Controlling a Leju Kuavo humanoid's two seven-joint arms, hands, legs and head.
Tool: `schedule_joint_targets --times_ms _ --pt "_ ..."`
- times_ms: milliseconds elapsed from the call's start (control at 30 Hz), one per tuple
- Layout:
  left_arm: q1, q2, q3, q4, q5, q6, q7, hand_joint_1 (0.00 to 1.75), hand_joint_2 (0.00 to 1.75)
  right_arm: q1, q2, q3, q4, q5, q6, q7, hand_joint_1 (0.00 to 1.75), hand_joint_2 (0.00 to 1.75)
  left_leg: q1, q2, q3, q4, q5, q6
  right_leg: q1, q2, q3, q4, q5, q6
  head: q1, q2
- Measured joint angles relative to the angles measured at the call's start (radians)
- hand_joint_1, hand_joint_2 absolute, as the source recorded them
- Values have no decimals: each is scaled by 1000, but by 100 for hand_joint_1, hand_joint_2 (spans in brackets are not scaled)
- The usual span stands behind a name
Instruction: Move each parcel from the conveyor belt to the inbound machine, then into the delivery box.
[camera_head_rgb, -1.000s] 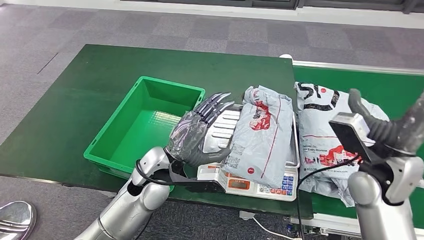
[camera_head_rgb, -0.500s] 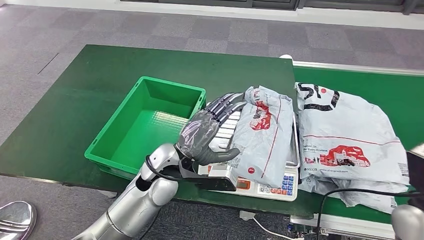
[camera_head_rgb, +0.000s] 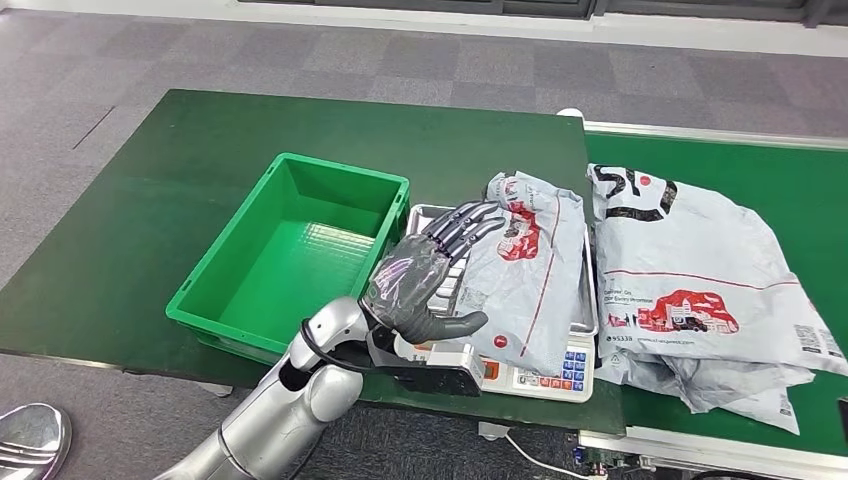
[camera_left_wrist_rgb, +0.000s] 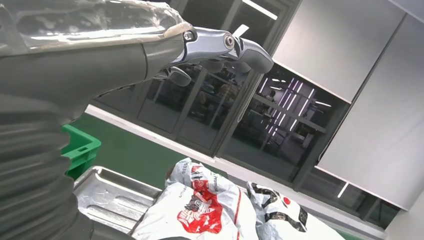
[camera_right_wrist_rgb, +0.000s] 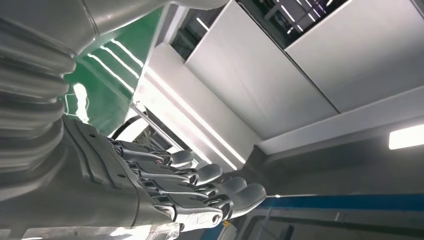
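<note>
Now left hand (camera_head_rgb: 425, 275) spread beside parcel (camera_head_rgb: 527, 270), on scale (camera_head_rgb: 540, 375)

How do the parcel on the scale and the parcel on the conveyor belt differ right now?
The parcel on the scale is narrower and lies lengthwise across the metal pan; the parcel on the conveyor belt is clearly broader and spreads flat on the green belt. The left hand hovers open beside the scale parcel; nothing is near the belt parcel. Both are grey mailer bags with red and black print.
</note>
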Motion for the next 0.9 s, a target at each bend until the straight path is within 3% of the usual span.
schedule_joint_targets --times_ms 100,267,500,900 --pt "1 0 -1 -1 0 0 0 0 175 4 8 -4 -4 -11 17 -1 0 175 0 0 0 0 0 0 0 0 0 0 0 0 0 0" --pt "14 7 -1 -19 -1 0 2 0 175 37 39 14 -9 -133 155 -70 0 175 0 0 0 0 0 0 0 0 1 0 0 0 0 0" --pt "52 14 0 -61 21 -6 -10 0 175 84 123 123 -11 -202 193 -363 0 175 1 0 0 -1 0 -1 1 0 1 0 -2 -1 0 0" --pt "126 8 30 -152 48 -27 -41 0 175 65 242 294 26 -217 201 -342 0 175 1 -1 1 -1 0 0 1 -2 2 0 -3 -1 0 0"
